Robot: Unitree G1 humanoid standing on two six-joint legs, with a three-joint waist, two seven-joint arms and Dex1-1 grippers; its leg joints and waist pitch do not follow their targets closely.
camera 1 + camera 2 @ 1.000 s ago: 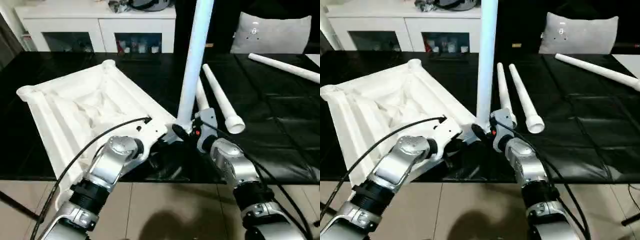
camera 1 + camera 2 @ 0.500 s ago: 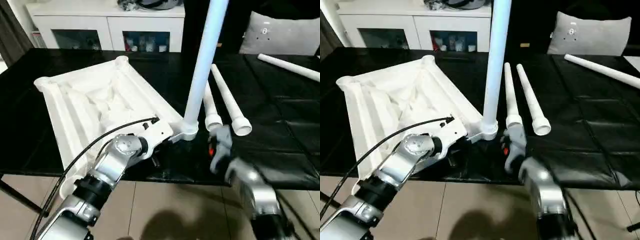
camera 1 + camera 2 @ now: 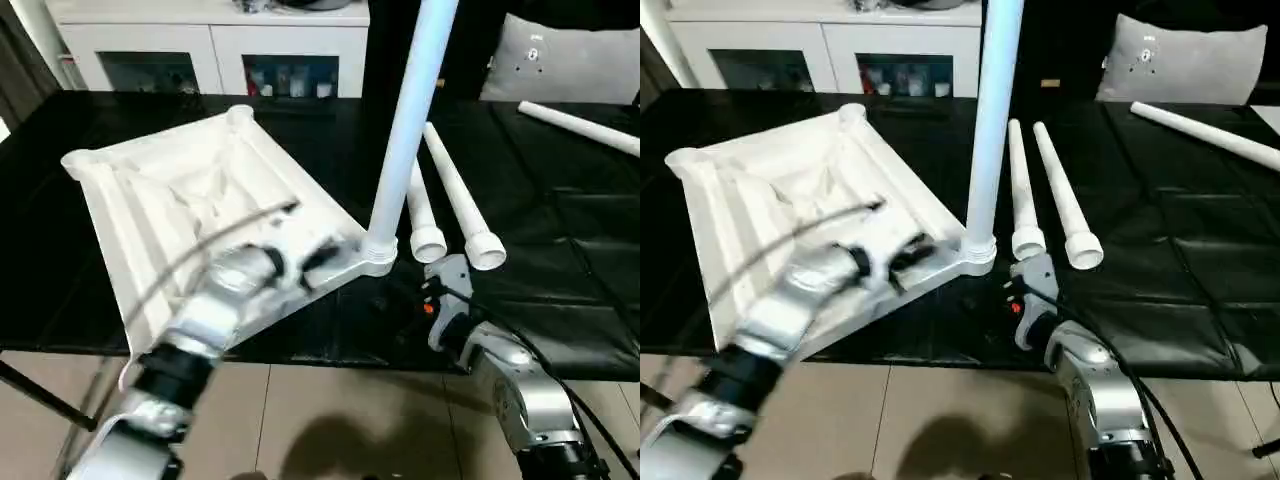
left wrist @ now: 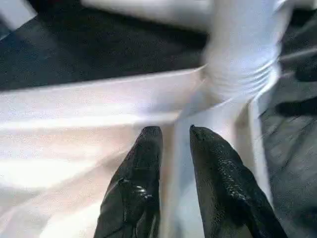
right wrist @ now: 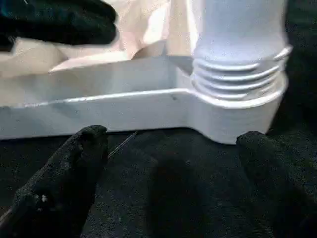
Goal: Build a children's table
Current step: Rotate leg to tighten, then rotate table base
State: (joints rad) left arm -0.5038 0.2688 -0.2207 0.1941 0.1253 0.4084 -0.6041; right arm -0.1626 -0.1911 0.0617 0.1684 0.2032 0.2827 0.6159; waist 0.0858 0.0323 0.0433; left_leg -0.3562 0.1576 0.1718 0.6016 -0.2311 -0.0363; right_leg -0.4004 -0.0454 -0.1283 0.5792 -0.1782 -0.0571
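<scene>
The children's table top (image 3: 150,200) lies upside down on the black table, ribs up. One white leg (image 3: 405,130) stands upright in its near right corner socket (image 3: 378,252). Two loose legs (image 3: 455,195) lie side by side just right of it. A third leg (image 3: 580,128) lies at the far right. My left gripper (image 4: 173,133) hovers over the top's near edge beside that socket. Its fingers (image 4: 143,163) stand a narrow gap apart, and a white rim shows in the gap. My right gripper (image 5: 173,144) is wide open and holds nothing. It sits a little short of the leg's threaded base (image 5: 237,84).
A white cabinet with glass doors (image 3: 200,50) stands behind the black table (image 3: 560,290). A grey cushion (image 3: 570,60) lies at the back right. The table's near edge runs just under my forearms, with tiled floor (image 3: 330,420) below.
My right gripper has let go of the upright leg's base, opened wide and drawn back toward me. My left gripper's fingers have parted slightly, and that arm is moving.
</scene>
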